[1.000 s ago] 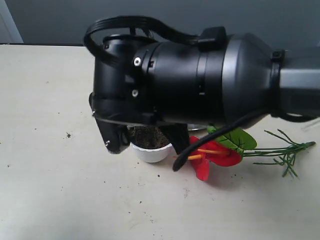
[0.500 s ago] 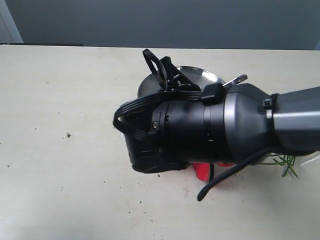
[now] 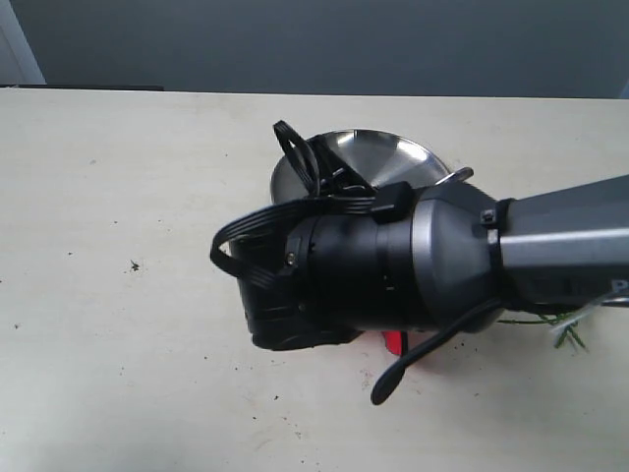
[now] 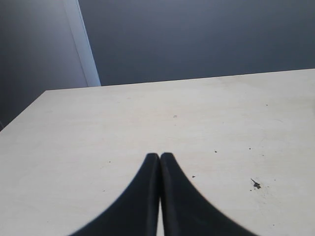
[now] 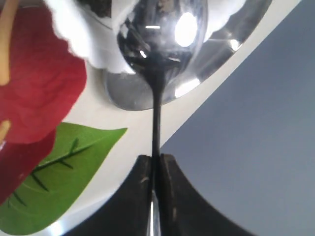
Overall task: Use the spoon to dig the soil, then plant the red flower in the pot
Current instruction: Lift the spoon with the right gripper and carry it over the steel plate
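The spoon (image 5: 157, 44) is pinched by the right fingers (image 5: 156, 169), its bowl beyond their tips at the white pot (image 5: 91, 37); the red flower (image 5: 34, 83) (beside them) remains unplanted. Left fingers (image 4: 160, 162) are pressed together, empty.

Pale cream, matte, flat surface (image 3: 118, 295) fills most of exterior view; scattered small dark crumbs and specks on it; far edge straight, meets plain dark blue-grey wall (image 3: 373, 44); narrow pale vertical strip (image 3: 20, 44) at wall's left end; left wrist view shows same cream surface (image 4: 147, 123), grey wall (image 4: 206, 39), white upright strip (image 4: 83, 44); light soft, even; faint shadows.
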{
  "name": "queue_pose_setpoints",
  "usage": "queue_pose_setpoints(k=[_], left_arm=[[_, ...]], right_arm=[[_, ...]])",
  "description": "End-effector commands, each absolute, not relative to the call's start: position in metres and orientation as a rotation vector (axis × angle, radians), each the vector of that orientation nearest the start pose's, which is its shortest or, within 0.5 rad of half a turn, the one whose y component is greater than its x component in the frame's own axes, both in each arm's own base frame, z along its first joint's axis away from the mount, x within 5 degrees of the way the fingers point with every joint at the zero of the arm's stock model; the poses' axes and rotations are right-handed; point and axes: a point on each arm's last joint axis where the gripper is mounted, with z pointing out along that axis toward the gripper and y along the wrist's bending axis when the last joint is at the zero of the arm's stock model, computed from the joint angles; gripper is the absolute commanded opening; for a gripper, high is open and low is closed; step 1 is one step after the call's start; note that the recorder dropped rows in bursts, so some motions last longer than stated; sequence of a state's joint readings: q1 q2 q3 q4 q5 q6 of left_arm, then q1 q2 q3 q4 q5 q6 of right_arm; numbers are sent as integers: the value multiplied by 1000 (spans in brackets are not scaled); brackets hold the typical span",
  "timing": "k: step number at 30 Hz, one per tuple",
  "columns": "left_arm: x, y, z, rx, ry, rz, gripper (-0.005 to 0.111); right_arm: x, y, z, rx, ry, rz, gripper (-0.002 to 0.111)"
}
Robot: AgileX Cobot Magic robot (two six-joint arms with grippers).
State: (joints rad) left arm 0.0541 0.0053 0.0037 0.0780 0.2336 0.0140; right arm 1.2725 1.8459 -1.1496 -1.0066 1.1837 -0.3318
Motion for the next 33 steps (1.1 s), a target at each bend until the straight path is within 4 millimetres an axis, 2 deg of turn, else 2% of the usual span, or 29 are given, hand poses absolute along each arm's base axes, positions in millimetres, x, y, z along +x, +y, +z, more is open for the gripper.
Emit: queue_pose_setpoints(k=[1, 8, 13, 18, 22, 27, 33], left_arm=[[55, 4, 192, 15, 1716, 107, 0], [55, 4, 192, 15, 1716, 107, 0], [55, 4, 192, 15, 1716, 107, 0], [55, 4, 192, 15, 1716, 107, 0], [55, 4, 192, 15, 1716, 107, 0], [55, 4, 192, 15, 1716, 107, 0], [55, 4, 192, 15, 1716, 107, 0]], right_arm=[[168, 298, 203, -2314, 1286, -1251, -1], [174, 298, 211, -2196, 1266, -1353, -1], [164, 293, 205, -2313, 1368, -1246, -1], [162, 299, 195, -2379, 1333, -1142, -1], [166, 306, 194, -2369, 1235, -1134, -1], [167, 306, 189, -2383, 1226, -1185, -1], [173, 301, 198, -2189, 1317, -1323, -1]])
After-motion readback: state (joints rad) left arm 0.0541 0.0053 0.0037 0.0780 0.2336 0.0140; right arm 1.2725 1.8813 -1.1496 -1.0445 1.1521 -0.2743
